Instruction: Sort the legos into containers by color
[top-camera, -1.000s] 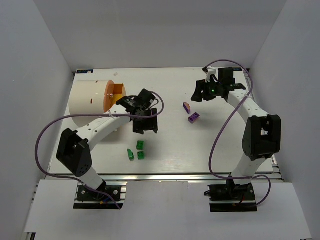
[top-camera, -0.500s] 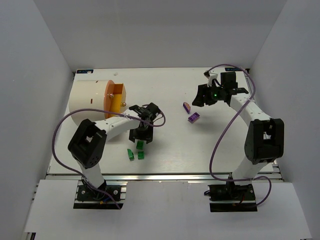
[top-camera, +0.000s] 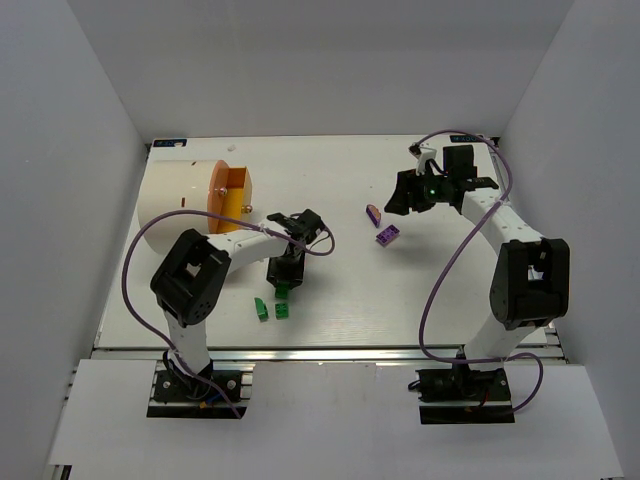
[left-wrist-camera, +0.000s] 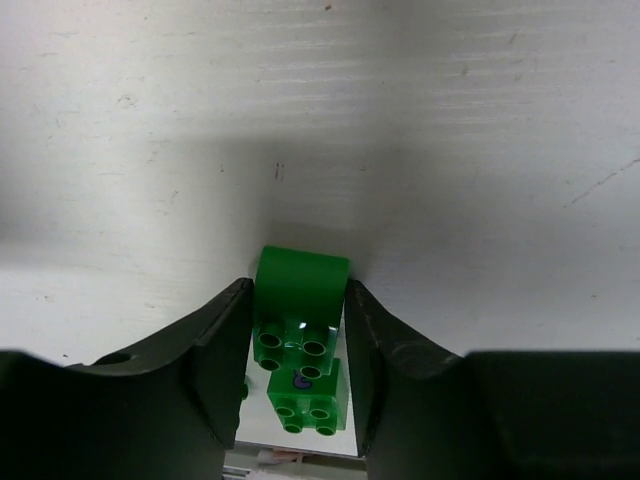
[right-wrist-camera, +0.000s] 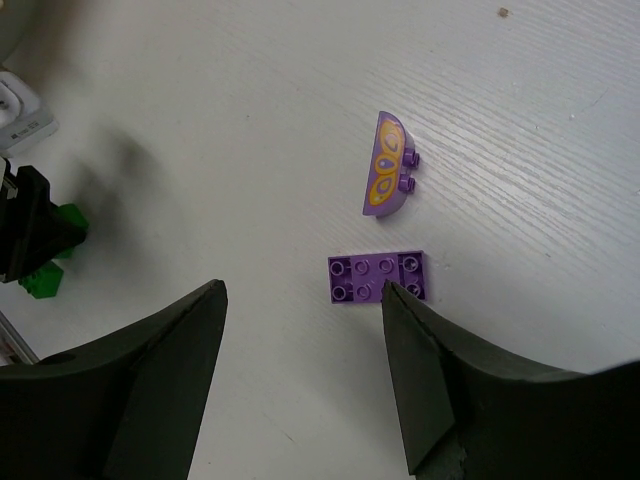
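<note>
The left tool (top-camera: 284, 275) straddles the green brick (left-wrist-camera: 302, 285), lower centre of its wrist view; whether it's pinched, I cannot tell. Squeeze squarely, then lift clear of the neighbouring brick (left-wrist-camera: 310, 402). The right tool (right-wrist-camera: 302, 292) hangs open.

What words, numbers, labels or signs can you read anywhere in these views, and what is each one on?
None: no view shows any readable text.
On the purple curved brick: a printed yellow oval pattern, no letters.
On the green brick: a tiny dark mark near its studs, too small to read.
On the drum: no lettering visible.
</note>
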